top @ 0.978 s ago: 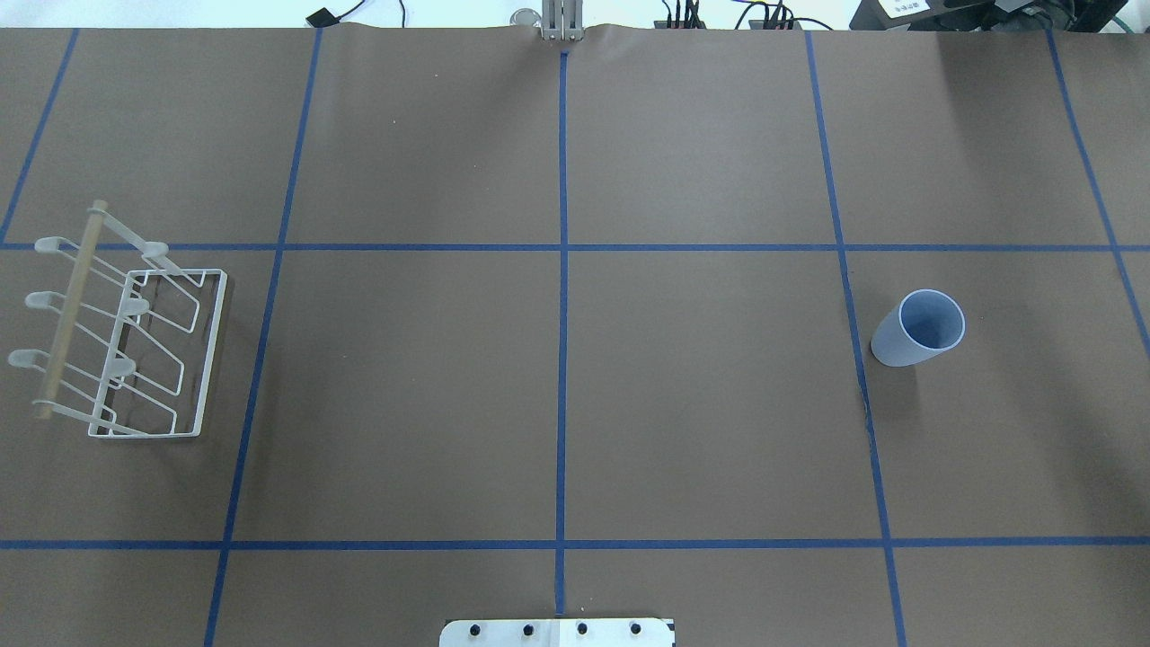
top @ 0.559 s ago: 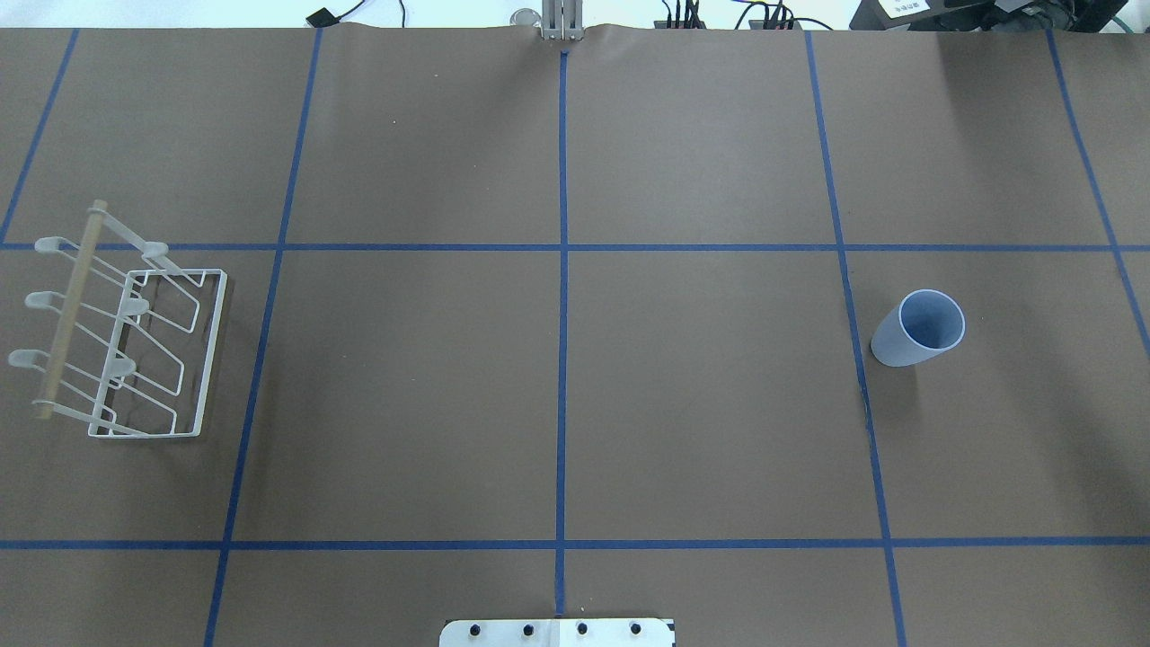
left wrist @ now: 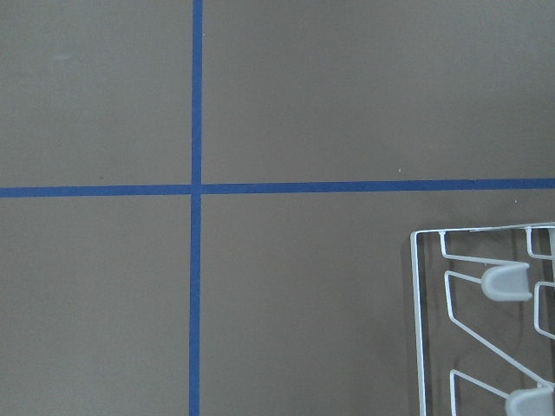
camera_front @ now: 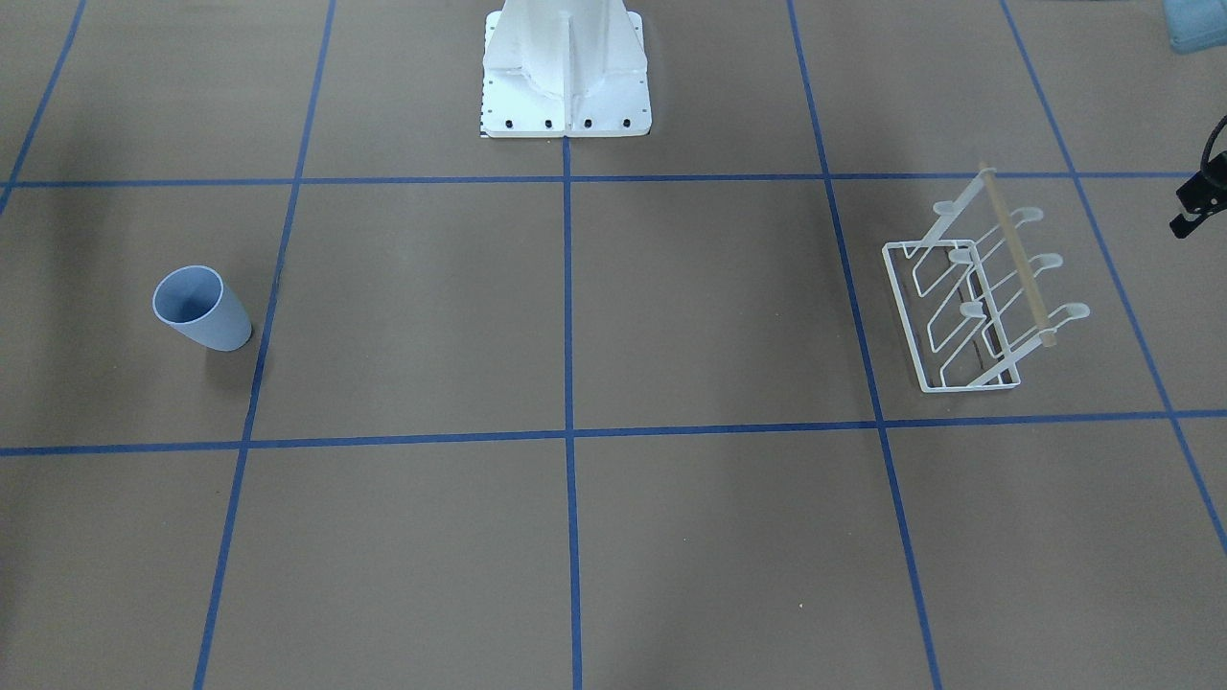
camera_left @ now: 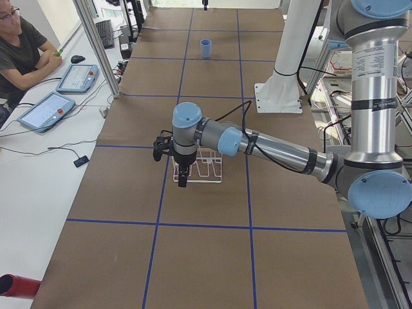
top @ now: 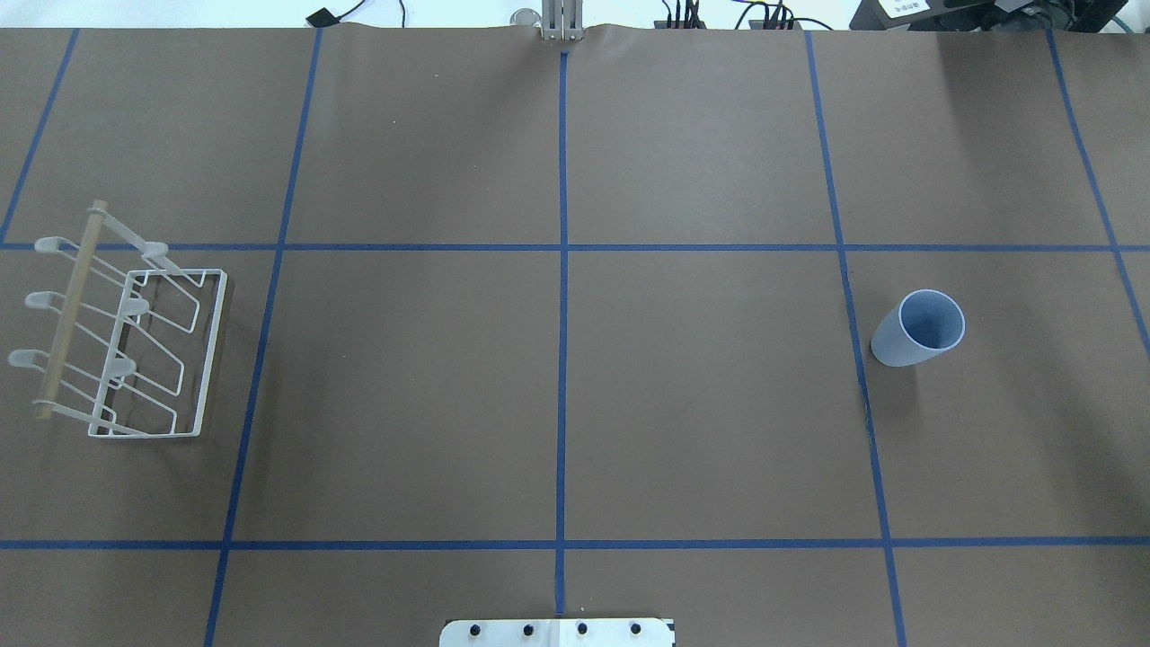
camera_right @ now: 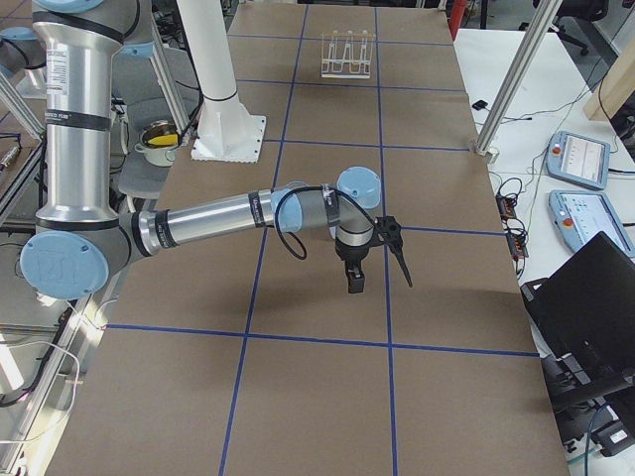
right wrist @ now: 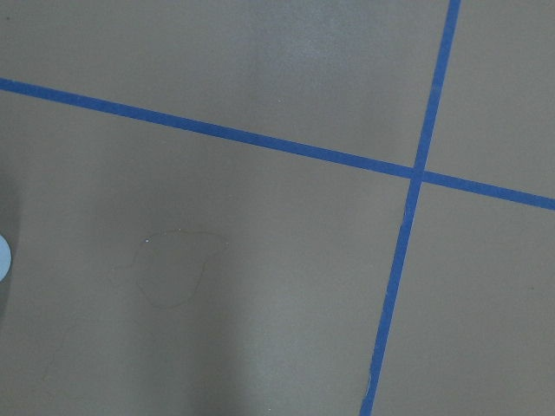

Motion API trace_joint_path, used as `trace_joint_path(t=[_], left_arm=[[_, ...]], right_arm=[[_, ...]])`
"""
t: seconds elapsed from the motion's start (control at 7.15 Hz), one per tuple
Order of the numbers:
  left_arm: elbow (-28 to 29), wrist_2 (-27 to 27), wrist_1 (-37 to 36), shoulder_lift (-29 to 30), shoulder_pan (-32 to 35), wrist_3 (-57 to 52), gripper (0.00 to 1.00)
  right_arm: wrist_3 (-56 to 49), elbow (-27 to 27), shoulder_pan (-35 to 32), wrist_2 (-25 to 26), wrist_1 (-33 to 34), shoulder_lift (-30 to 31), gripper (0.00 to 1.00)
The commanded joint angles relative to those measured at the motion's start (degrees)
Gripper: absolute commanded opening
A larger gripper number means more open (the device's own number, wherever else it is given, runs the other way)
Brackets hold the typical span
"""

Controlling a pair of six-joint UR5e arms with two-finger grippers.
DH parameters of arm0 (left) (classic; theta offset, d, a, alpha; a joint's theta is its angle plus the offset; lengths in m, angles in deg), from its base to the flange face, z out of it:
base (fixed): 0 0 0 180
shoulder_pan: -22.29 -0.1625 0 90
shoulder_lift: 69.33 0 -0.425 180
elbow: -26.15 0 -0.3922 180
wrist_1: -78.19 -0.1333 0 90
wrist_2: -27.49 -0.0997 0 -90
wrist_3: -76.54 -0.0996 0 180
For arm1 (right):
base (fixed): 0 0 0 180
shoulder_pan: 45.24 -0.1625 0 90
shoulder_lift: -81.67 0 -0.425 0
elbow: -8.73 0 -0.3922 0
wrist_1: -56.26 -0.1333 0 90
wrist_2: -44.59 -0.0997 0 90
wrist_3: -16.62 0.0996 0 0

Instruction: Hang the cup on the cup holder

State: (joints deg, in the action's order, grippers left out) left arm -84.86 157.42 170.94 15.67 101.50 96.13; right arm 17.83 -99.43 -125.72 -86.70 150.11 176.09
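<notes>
The pale blue cup (top: 918,330) stands upright, mouth up, on the right half of the table; it also shows in the front view (camera_front: 201,309) and far off in the left side view (camera_left: 205,48). The white wire cup holder (top: 212,350) stands at the table's left, prongs empty, also in the front view (camera_front: 901,307) and the left wrist view (left wrist: 506,282). My left gripper (camera_left: 182,177) hangs beside the holder. My right gripper (camera_right: 354,281) hangs over bare table, apart from the cup. Both show only in side views, and both are open.
The robot's white base (camera_front: 566,67) stands at the middle of the near table edge. Blue tape lines (top: 562,359) grid the brown table cover. An operator (camera_left: 19,51) sits beside tablets (camera_left: 45,109) off the table's far side. A laptop (camera_right: 585,297) is there too.
</notes>
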Motion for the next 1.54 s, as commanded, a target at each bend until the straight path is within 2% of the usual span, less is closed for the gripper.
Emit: trace_joint_path(t=[0.0, 0.56, 0.98, 1.26, 1.4], left_arm=[[0.09, -0.03, 0.24, 0.16, -0.11, -0.09, 0.98], [-0.25, 0.15, -0.03, 2.54, -0.90, 0.09, 0.98], [0.44, -0.03, 0.15, 2.27, -0.90, 0.01, 0.98], [0.53, 0.06, 0.06, 2.54, -0.90, 0.18, 0.98], [0.62, -0.02, 0.06, 2.54, -0.99, 0.09, 0.98]], right_arm=[[-0.08, 0.05, 1.63, 0.16, -0.16, -0.29, 1.00], [0.89, -0.48, 3.57, 0.07, -0.33, -0.99, 1.00], [5.52, -0.21, 8.65, -0.89, -8.83, -1.08, 1.00], [14.91, -0.56, 14.61, -2.57, -18.21, -0.56, 1.00], [19.65, -0.56, 16.22, -2.39, -19.92, -0.30, 1.00]])
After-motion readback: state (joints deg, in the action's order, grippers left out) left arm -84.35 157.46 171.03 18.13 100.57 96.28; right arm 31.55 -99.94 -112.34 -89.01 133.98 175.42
